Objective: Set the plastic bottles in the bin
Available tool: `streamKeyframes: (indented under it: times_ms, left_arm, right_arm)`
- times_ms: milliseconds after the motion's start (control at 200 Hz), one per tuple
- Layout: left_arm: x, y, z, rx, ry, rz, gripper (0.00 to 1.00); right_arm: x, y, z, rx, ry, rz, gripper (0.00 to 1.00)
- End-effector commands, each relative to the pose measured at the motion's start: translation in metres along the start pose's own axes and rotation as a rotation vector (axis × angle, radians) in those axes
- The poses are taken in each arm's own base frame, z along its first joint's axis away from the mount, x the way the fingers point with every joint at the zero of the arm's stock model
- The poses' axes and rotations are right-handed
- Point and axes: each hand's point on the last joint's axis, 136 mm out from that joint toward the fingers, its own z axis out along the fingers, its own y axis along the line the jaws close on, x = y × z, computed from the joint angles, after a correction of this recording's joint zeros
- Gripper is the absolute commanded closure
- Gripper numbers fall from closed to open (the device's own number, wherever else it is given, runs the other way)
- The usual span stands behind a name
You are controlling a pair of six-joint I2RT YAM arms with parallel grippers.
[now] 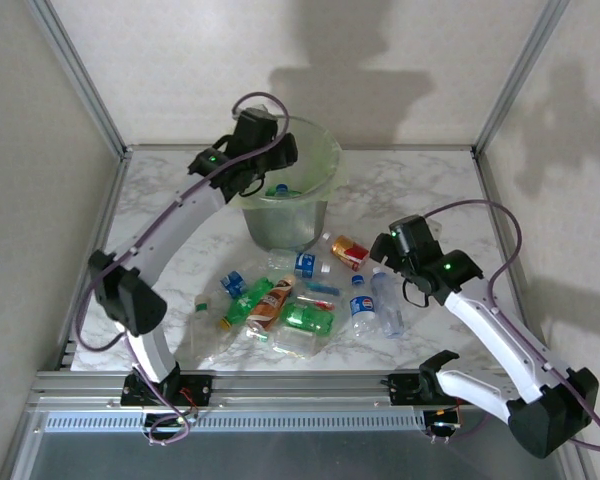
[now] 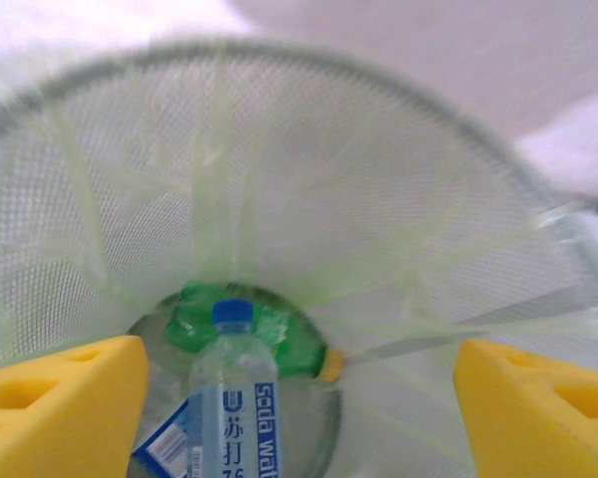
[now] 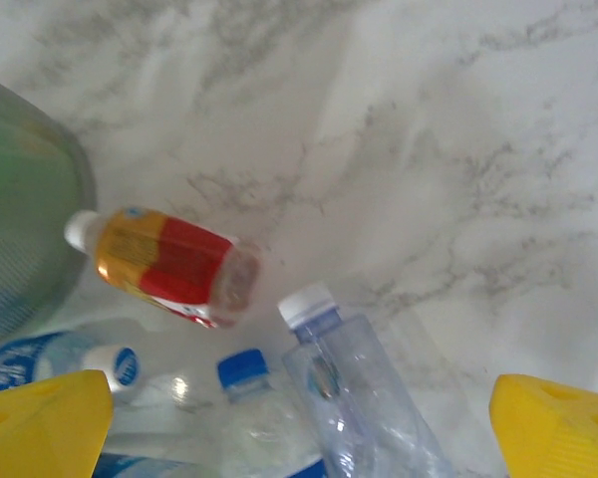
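The bin (image 1: 325,152), a pale-green translucent bucket, stands at the back middle of the table. My left gripper (image 1: 265,178) hangs over its mouth, open. In the left wrist view the gripper (image 2: 299,408) has its yellow fingers (image 2: 60,403) wide apart, and a clear soda-water bottle (image 2: 229,398) lies free below them on a green bottle (image 2: 279,334) at the bin's bottom (image 2: 279,149). My right gripper (image 1: 385,264) is open above a clear white-capped bottle (image 3: 359,398), a blue-capped bottle (image 3: 251,418) and a red-orange bottle (image 3: 169,264). The right gripper (image 3: 299,433) holds nothing.
Several more bottles lie in a heap in front of the bin: green ones (image 1: 308,318), a brown-labelled one (image 1: 270,303), a blue-labelled one (image 1: 302,264). The bin's wall (image 3: 20,219) is just left of the right gripper. Bare marble (image 3: 458,149) lies to the right.
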Motion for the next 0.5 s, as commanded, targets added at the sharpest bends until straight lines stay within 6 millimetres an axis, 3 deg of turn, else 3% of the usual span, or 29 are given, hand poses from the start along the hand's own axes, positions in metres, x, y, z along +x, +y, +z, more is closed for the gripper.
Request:
streamKeyframes:
  times_ms: [0,135,280,491]
  left_arm:
    - [-0.052,-0.025,-0.071,0.195,-0.176,-0.106,0.19]
    - [-0.056,-0.038,-0.11,0.382,-0.222,-0.175,0.18]
    - [-0.046,-0.037,-0.131,0.485,-0.236,-0.214,0.17]
    - [-0.024,-0.022,-0.131,0.468,-0.208,-0.246,0.18]
  right_arm:
    - [0.034,-0.019,0.016,0.068,0.122,-0.015,0.02]
    - [0.058,-0.027,0.032,0.092,0.203,-0.027,0.01]
    - [0.07,-0.028,0.046,0.115,0.252,-0.054,0.01]
    - [0.073,-0.025,0.067,0.156,0.28,-0.102,0.04]
